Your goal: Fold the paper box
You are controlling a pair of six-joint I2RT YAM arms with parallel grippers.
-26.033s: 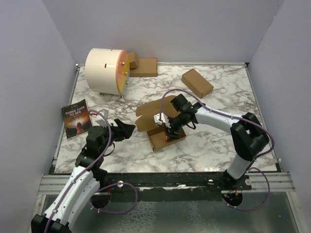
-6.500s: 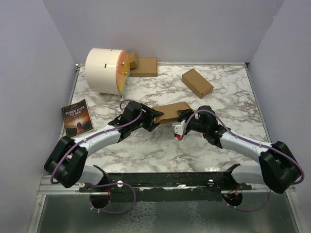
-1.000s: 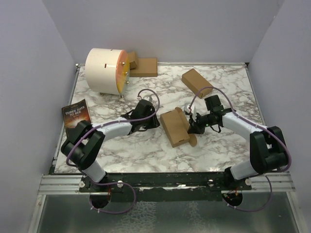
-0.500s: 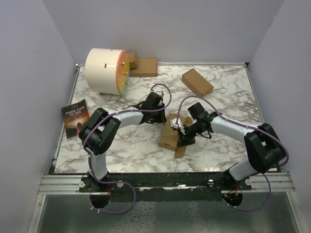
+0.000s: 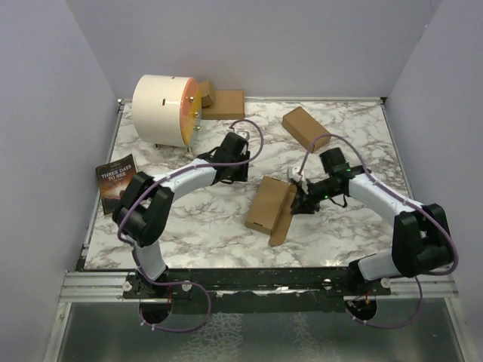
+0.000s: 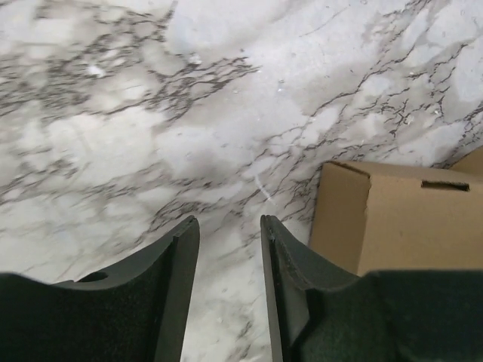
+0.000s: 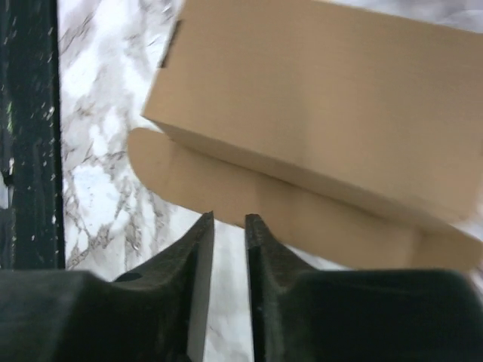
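Observation:
The brown paper box (image 5: 269,202) lies closed on the marble table, with one long flap (image 5: 281,220) sticking out along its right side. My right gripper (image 5: 302,204) is at the box's right edge, its jaws a narrow gap apart and empty. In the right wrist view the fingertips (image 7: 229,217) stop just short of the flap (image 7: 226,181), below the box body (image 7: 317,98). My left gripper (image 5: 229,175) is back-left of the box, clear of it, open and empty. In the left wrist view (image 6: 230,220) a box end with a slot (image 6: 400,226) shows at the right.
A white cylinder (image 5: 164,109) stands at the back left with flat cardboard (image 5: 223,104) behind it. A second folded box (image 5: 306,128) lies at the back right. A dark book (image 5: 119,183) lies at the left edge.
My left gripper has moved back and is clear of the box. My right gripper has shifted to the box's right side. The box has turned a little, its flap now out along the right.

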